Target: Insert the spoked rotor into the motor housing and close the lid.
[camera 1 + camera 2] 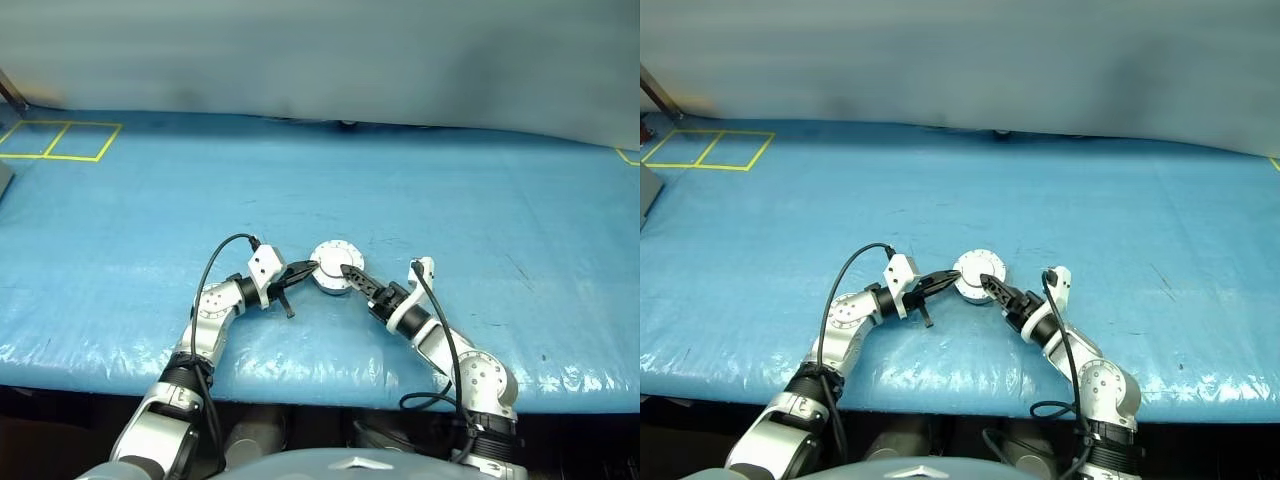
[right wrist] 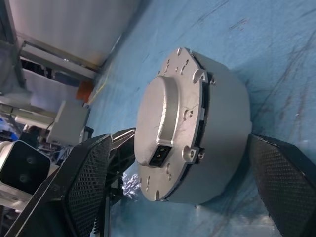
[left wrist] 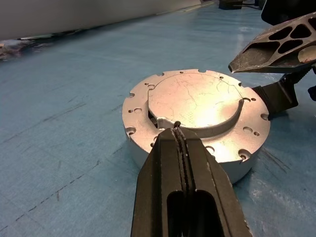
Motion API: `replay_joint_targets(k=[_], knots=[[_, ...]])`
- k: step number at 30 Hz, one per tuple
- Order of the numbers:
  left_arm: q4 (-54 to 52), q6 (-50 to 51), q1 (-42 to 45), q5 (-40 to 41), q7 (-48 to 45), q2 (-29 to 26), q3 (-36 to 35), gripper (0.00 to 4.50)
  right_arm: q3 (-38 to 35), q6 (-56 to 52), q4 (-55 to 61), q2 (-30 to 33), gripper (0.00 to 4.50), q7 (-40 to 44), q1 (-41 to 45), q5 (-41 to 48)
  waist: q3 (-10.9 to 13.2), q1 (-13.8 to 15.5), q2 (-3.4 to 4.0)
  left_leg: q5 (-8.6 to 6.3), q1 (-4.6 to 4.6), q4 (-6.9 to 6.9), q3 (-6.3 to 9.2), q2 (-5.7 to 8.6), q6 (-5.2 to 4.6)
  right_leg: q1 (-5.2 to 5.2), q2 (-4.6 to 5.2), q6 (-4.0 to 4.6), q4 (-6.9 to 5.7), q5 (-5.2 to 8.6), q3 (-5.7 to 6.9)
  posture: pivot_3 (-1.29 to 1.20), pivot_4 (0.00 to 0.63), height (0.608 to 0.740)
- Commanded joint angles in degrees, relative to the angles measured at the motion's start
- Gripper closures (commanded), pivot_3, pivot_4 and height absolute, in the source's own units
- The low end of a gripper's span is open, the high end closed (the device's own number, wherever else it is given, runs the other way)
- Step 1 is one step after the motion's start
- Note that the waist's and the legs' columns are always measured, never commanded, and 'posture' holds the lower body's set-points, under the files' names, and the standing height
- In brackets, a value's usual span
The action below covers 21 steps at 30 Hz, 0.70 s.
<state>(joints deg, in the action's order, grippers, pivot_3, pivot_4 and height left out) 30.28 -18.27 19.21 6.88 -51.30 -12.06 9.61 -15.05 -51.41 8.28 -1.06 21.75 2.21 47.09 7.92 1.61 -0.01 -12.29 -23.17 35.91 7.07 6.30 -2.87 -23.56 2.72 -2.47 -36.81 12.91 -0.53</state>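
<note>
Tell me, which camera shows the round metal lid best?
The left wrist view: the lid is seen at a slant from above, closed on the motor housing, raised circle plain. The right wrist view shows it tilted. The head views show it small.

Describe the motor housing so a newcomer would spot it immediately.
On the blue table, look near the front edge, between the two arms. The motor housing is a round, shallow silver case, lid shut. It is the sole loose object there.

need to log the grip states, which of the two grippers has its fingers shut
The left gripper: its fingers are pressed together at the lid. The right gripper stands wide open around the motor housing.
</note>
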Motion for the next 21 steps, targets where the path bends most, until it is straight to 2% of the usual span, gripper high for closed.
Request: replay_joint_targets(k=[1, 3, 7, 11, 13, 16, 17, 21], knots=[[0.93, 0.44, -0.91, -1.67, -0.01, -0.45, 1.35, 4.5, -0.46, 0.36, -0.37, -0.53, 0.21, 0.49, 1.09, 3.14, 0.0, -0.01, 0.0, 0.04, 0.0, 0.0, 0.0, 0.0, -0.07, 0.0, 0.0, 0.05, 0.0, -0.03, 0.0, 0.0, 0.15, 0.74], [0.86, 0.4, -1.08, -1.71, 0.02, -0.57, 1.4, 4.5, -1.0, 0.7, -0.87, -1.0, 0.65, 0.45, 1.23, 4.59, 0.0, -0.03, 0.01, 0.04, 0.0, -0.01, 0.0, 0.0, -0.07, -0.01, 0.0, 0.06, 0.0, -0.04, 0.0, 0.0, 0.15, 0.74], [0.59, 0.39, -1.49, -1.79, 0.09, -0.74, 1.65, 4.5, -2.16, 0.8, -1.29, -1.72, 1.96, 0.47, 1.23, 7.23, 0.02, -0.04, 0.04, 0.04, -0.01, -0.02, 0.0, 0.0, -0.08, -0.03, 0.0, 0.13, -0.01, -0.08, 0.0, 0.0, 0.15, 0.74], [0.57, 0.34, -1.76, -1.89, 0.14, -0.65, 1.91, 4.5, -2.25, 0.68, -1.59, -1.68, 1.96, 0.0, 1.0, 8.15, 0.03, -0.07, 0.05, 0.04, -0.01, -0.02, 0.0, 0.0, -0.08, -0.04, 0.0, 0.15, -0.01, -0.09, 0.0, 0.0, 0.15, 0.74], [0.63, 0.35, -1.76, -1.9, 0.09, -0.61, 1.99, 4.5, -1.75, 0.48, -1.88, -1.51, 2.3, -0.13, 0.77, 7.98, 0.03, -0.07, 0.06, 0.04, -0.01, -0.02, 0.0, 0.0, -0.08, -0.04, 0.0, 0.16, -0.01, -0.09, 0.0, 0.0, 0.15, 0.74], [0.62, 0.35, -1.76, -1.87, 0.0, -0.64, 2.06, 4.5, -1.16, 0.5, -2.16, -1.14, 3.21, -0.51, 0.6, 7.31, 0.03, -0.09, 0.06, 0.05, -0.01, -0.01, -0.01, 0.01, -0.08, -0.03, 0.0, 0.16, -0.01, -0.09, 0.0, 0.0, 0.15, 0.74], [0.65, 0.52, -1.7, -1.71, -0.14, -0.62, 2.02, 4.5, -0.73, 0.66, -2.4, -0.88, 3.34, -1.05, 0.62, 6.42, 0.02, -0.17, 0.06, 0.05, -0.01, -0.01, -0.02, 0.0, -0.08, -0.03, 0.0, 0.16, -0.01, -0.1, -0.01, 0.0, 0.15, 0.74], [-0.27, 3.05, -1.78, 0.47, -1.02, -0.16, 1.24, 4.5, 0.42, 1.31, -3.01, -0.17, 3.34, -1.47, 0.54, 5.0, -0.05, -0.27, 0.18, 0.05, 0.0, 0.0, -0.02, 0.0, -0.08, -0.02, 0.0, 0.09, -0.03, -0.05, -0.01, 0.0, 0.15, 0.74]])
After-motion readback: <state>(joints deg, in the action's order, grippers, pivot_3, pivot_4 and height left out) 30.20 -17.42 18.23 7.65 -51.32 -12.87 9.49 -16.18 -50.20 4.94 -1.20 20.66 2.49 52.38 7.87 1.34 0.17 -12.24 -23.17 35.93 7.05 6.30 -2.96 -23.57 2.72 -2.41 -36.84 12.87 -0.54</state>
